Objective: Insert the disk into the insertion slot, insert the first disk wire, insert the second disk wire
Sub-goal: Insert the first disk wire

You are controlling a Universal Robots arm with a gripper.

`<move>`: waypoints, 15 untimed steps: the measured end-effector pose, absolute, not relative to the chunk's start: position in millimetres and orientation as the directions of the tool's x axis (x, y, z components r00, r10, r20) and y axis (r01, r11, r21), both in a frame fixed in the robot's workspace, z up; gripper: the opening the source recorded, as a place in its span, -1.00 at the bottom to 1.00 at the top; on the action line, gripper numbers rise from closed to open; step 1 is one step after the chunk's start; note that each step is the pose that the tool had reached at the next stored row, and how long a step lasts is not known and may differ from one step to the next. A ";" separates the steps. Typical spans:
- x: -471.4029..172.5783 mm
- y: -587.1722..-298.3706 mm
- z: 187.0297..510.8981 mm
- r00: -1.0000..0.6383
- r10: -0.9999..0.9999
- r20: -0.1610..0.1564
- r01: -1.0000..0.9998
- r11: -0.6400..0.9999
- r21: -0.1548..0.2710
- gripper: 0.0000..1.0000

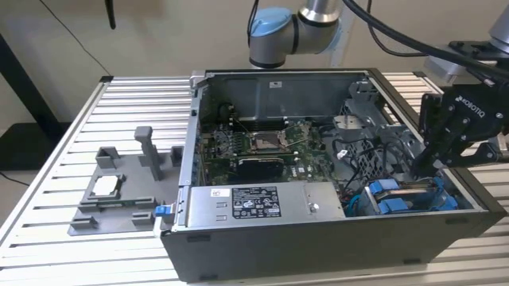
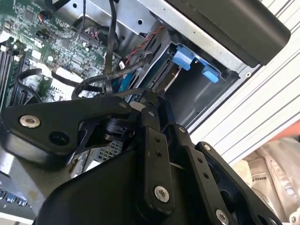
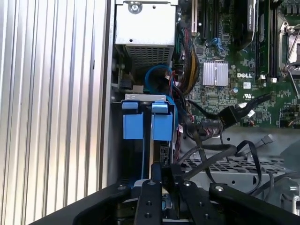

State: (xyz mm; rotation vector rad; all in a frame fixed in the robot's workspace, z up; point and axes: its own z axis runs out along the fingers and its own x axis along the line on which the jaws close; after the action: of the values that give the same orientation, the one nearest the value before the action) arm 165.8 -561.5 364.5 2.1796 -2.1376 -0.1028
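A plain beige wall (image 1: 159,36) stands behind a table (image 1: 135,101) of ribbed aluminium slats that carries everything. On it lies an open black computer case (image 1: 318,244), its inside facing up, and the grey and light-blue robot arm (image 1: 278,36) rises behind the case. Inside are a green motherboard (image 1: 263,143), a grey power-supply box (image 1: 247,202) along the near wall and, in the first wrist view, a perforated cage (image 3: 225,164) with black cables over it. Toward the exterior view's left a grey fixture plate (image 1: 119,196) rests on the slats, well apart from the arm. The insertion slot (image 3: 140,97) sits in the case corner toward the exterior view's right, and the disk (image 3: 162,124) stands in it, its blue carrier tab beside a second blue tab. The gripper (image 1: 425,173) reaches down into the case at the far end of that bay; its fingers (image 3: 150,187) are drawn almost together, and they most likely pinch something. The power-supply box bears a white printed label (image 1: 254,193), the gripper body carries white lettering, and the motherboard has small white print.
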 end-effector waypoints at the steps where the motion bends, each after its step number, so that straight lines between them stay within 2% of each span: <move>1: 167.5 -561.8 363.4 0.020 -1.000 0.008 -0.994 -0.019 0.109 -0.61; 5: 173.4 -563.0 360.2 0.020 -1.000 -0.016 -0.994 -0.022 0.108 -0.61; 15: 174.2 -565.8 347.1 0.023 -1.000 -0.019 -0.996 -0.025 0.085 -0.61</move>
State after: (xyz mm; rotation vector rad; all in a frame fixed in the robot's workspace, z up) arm 174.2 -565.8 347.1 2.2124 -2.1598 -0.1133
